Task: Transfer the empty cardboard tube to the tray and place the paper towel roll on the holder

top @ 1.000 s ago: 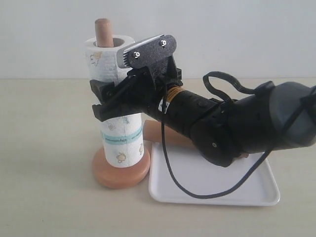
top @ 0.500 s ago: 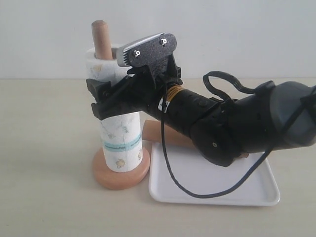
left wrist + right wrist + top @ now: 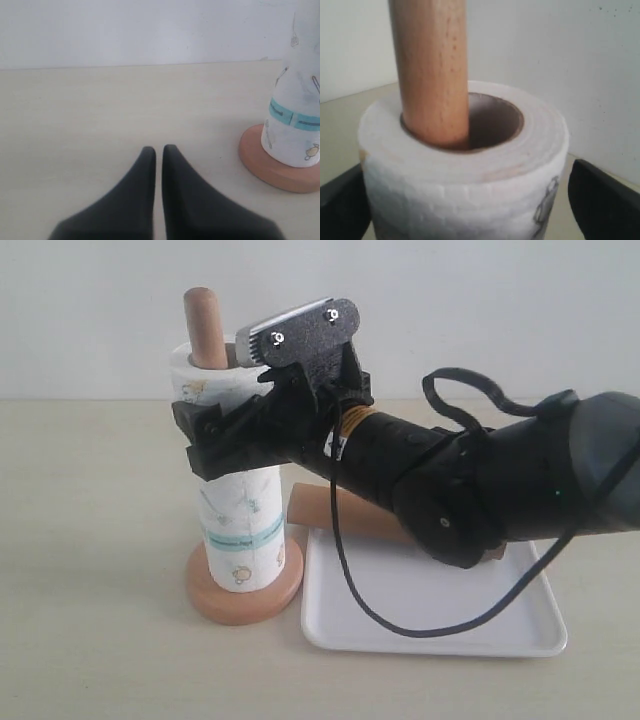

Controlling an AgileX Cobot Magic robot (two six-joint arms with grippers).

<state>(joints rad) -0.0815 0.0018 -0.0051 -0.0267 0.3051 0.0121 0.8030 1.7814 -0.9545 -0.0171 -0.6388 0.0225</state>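
1. Exterior: we see the right claw [image 3: 207, 443] spread around the paper towel roll [image 3: 240, 530] on the holder [image 3: 206, 325].
2. Left wrist: left claw [image 3: 159, 150] pressed together, roll well apart.
3. Right wrist: roll between the spread fingers [image 3: 602, 195].

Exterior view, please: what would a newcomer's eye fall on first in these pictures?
The big black right arm fills the right half, its tool spread open around the paper towel roll, which stands threaded over the holder left of centre. Behind the arm, the empty cardboard tube, mostly hidden, lies along the far edge of the tray, beside the holder's base.
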